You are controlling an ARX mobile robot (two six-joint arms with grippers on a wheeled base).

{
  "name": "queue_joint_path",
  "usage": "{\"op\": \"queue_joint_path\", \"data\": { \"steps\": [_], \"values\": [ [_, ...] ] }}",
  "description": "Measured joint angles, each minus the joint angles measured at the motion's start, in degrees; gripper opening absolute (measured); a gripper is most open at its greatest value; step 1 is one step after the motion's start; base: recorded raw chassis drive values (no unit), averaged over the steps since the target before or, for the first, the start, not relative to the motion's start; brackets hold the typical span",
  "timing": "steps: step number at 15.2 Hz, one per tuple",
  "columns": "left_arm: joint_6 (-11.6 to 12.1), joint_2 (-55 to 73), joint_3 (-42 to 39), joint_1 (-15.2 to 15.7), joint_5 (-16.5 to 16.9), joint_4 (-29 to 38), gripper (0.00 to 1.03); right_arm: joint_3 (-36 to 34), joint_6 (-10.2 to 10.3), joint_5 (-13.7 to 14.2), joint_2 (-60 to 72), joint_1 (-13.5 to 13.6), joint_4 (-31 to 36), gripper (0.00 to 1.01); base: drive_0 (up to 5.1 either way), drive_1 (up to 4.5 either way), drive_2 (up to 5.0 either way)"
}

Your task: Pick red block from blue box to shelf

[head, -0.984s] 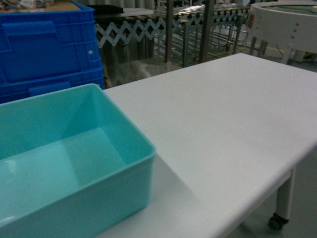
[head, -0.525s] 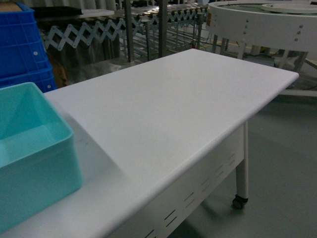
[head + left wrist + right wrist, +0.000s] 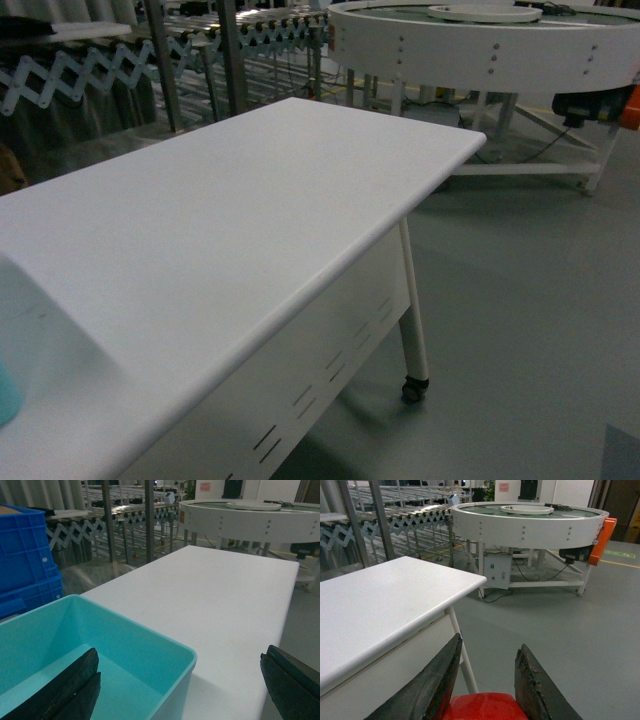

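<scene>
Grey workshop floor and one white table (image 3: 230, 210) fill the head view; the blue box (image 3: 6, 392), at the lower left a second ago, is now a sliver at the left edge, so the base is turning away, presumably toward the shelf. Left wrist view: one blue box, left pincer (image 3: 180, 690) spread wide, empty. Right wrist view: right pincer (image 3: 485, 680) pinching the one red block (image 3: 480, 706) off the table's near edge, over the floor.

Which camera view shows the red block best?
The right wrist view: the red block sits at the bottom edge between the right gripper's fingers, which appear shut on it, out past the table edge. The head view and left wrist view do not show it; the blue box there shows no block.
</scene>
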Motion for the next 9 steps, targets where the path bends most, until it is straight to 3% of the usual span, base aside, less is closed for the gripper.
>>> {"op": "queue_joint_path", "data": {
  "steps": [9],
  "values": [
    [0.0,0.0,0.02,0.0,0.0,0.02,0.98,0.0,0.0,0.0,0.0,0.0,0.02,0.27,-1.6,-1.6,-1.6]
  ]
}}
